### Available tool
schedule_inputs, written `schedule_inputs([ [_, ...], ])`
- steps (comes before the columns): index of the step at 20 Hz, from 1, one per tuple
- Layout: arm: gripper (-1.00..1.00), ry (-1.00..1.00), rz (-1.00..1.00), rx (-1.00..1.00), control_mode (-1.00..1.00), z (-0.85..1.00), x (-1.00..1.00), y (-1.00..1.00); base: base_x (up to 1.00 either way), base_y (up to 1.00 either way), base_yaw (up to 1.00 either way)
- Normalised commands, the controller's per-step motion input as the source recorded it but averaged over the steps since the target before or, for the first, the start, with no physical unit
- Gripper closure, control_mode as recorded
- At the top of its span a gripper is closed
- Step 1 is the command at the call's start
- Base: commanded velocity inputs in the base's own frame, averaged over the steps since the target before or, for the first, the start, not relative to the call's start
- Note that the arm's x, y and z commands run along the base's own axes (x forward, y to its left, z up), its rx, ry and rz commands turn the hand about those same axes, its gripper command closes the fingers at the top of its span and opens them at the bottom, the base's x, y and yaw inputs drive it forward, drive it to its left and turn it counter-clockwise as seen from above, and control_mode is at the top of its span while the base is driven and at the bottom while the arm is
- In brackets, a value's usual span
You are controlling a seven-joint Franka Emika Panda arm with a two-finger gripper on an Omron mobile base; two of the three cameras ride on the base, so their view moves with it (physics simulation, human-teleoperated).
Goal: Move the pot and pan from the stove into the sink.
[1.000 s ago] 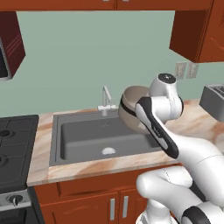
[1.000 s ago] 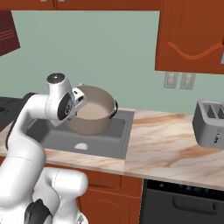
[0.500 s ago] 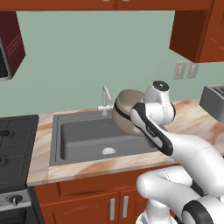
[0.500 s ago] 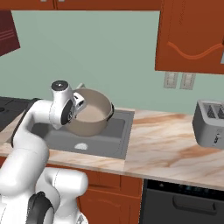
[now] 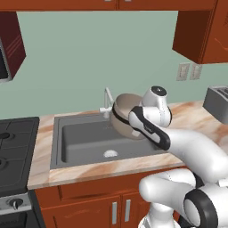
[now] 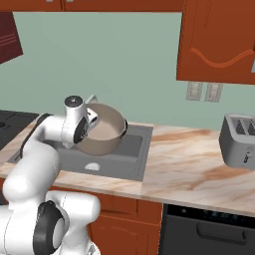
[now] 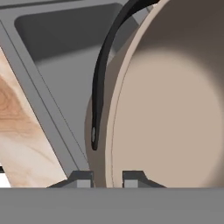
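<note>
The pot (image 6: pixel 102 129) has drifted left in the last second and now hangs tilted over the right end of the sink (image 5: pixel 84 138). The claw (image 7: pixel 106 178) is clenched on its wall, so lowering and releasing should follow.

pot (image 6: pixel 102 130) held at the gripper (image 7: pixel 106 178) looks matt beige, smooth like enamel or ceramic, with a dark band round the rim that reads as plastic or coated metal. sink (image 5: pixel 84 138) under the tool is dull grey metal, brushed look, no shine, and the small faucet (image 5: pixel 107 101) behind it is paler silver metal. counter (image 6: pixel 189 169) to the side is polished marble-ish stone, tan with veins. cabinets (image 6: pixel 219 40) are glossy reddish wood, toaster (image 6: pixel 238 140) is satin grey metal, stove (image 5: pixel 13 156) is matt black
</note>
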Motion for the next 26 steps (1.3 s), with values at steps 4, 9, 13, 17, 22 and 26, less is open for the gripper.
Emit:
schedule_inputs([
  [4, 1.00, 0.00, 0.00, 0.00, -1.00, 0.00, 0.00, 0.00, 0.00, 0.00, 0.00],
  [9, 1.00, 0.00, 0.01, 0.00, -1.00, -0.13, -0.04, -0.04, 0.00, 0.00, 0.00],
  [13, 1.00, 0.00, 0.02, 0.00, -1.00, -0.14, 0.00, -0.05, 0.00, 0.00, 0.00],
  [17, 1.00, 0.00, 0.02, 0.00, -1.00, -0.14, 0.02, 0.00, 0.00, 0.00, 0.00],
  [22, 1.00, 0.00, 0.03, 0.00, -1.00, -0.13, 0.18, 0.00, 0.00, 0.00, 0.00],
  [26, 1.00, 0.00, 0.04, 0.00, -1.00, -0.18, 0.22, 0.00, 0.00, 0.00, 0.00],
])
